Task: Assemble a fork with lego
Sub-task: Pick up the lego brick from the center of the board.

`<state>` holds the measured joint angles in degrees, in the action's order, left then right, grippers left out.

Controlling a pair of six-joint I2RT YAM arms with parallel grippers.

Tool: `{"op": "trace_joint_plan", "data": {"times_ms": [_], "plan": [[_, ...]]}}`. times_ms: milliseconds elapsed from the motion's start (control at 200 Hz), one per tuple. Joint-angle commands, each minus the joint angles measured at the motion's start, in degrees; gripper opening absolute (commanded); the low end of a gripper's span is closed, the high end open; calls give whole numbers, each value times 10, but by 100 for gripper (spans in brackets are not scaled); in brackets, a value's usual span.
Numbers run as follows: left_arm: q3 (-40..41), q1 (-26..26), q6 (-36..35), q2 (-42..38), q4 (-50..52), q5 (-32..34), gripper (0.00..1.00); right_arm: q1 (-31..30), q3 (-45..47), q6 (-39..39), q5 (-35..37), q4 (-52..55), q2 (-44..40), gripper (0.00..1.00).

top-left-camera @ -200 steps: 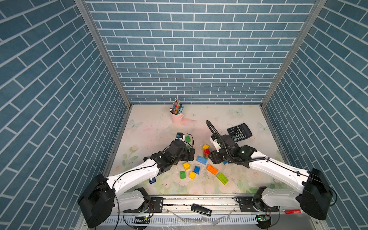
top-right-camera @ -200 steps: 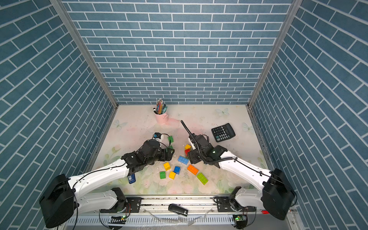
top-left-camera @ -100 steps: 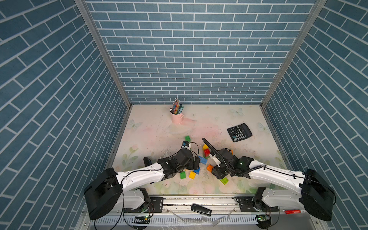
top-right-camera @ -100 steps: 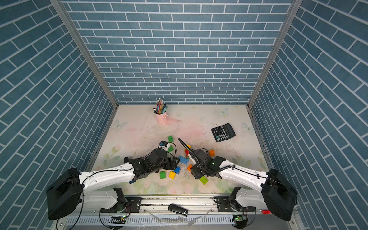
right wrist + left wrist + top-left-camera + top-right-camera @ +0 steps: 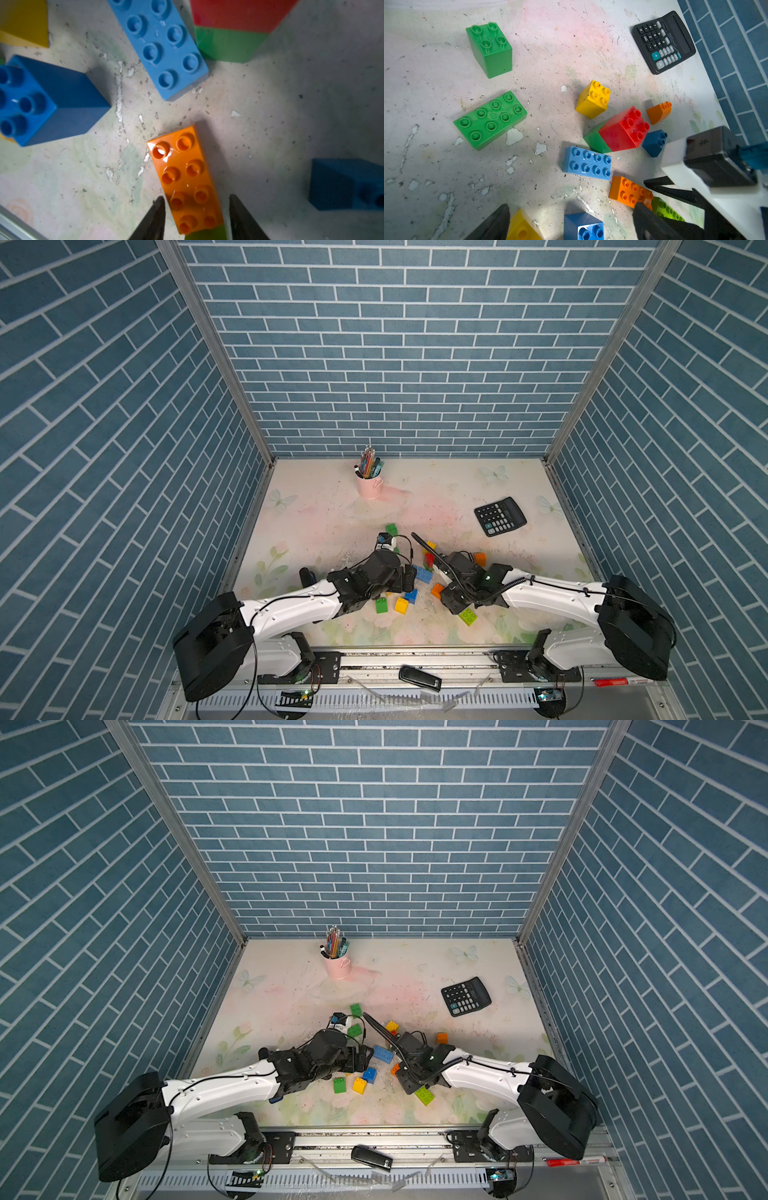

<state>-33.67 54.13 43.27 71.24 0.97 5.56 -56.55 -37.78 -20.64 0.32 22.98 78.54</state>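
Observation:
The lego lies scattered at the table's near middle. My right gripper point(image 5: 196, 207) is low over an orange oblong brick point(image 5: 185, 178), one finger on each side and a thin gap at both. That orange brick's end overlaps a lime brick point(image 5: 468, 616). My left gripper point(image 5: 573, 223) stands wide open, with a small dark blue brick point(image 5: 583, 226) between its fingers and a yellow brick point(image 5: 523, 226) beside one finger. A light blue oblong brick point(image 5: 586, 163), a red brick stacked on a green one point(image 5: 623, 129), a yellow square point(image 5: 593, 99) and a green oblong point(image 5: 490, 120) lie beyond.
A black calculator point(image 5: 500, 515) lies at the right rear. A pink cup of pens point(image 5: 369, 485) stands at the back middle. A green square brick point(image 5: 390, 529) and a small orange brick point(image 5: 480, 559) sit farther back. Blue brick walls close three sides.
Both arms have pulled back toward the front edge and dropped low. The right gripper's jaws have narrowed around the orange oblong brick. The left gripper stays wide.

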Motion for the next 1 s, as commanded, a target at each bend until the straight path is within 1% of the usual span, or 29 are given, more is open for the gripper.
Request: {"op": "trace_joint_plan", "data": {"times_ms": [0, 195, 315, 425, 510, 685, 765, 815, 895, 995], "plan": [[-4, -5, -3, 1, -3, 7, 94, -3, -21, 14, 15, 3, 12, 47], [-3, -8, -4, 1, -6, 5, 94, -3, -29, 19, 10, 3, 31, 46], [-1, -9, -4, -1, -6, 4, 94, -3, -30, 18, 5, 7, 35, 41], [3, -11, -4, -5, -5, 4, 94, -3, -25, 16, 3, 14, 31, 39], [4, -11, -4, -7, -5, 5, 94, -4, -23, 15, 7, 22, 26, 35], [4, -16, -4, -10, -4, 6, 93, -3, -27, 12, 14, 34, 10, 22], [-1, -24, -7, -12, -4, 2, 93, -3, -28, 3, 24, 44, -9, 19], [-6, -29, -10, -13, -4, 0, 93, -3, -24, -8, 35, 51, -32, 15], [-21, -41, -19, -8, -7, -6, 93, 0, -14, -40, 70, 66, -80, 11], [-54, -57, -37, 20, -17, -28, 93, 22, -13, -75, 107, 93, -134, 7]]}}
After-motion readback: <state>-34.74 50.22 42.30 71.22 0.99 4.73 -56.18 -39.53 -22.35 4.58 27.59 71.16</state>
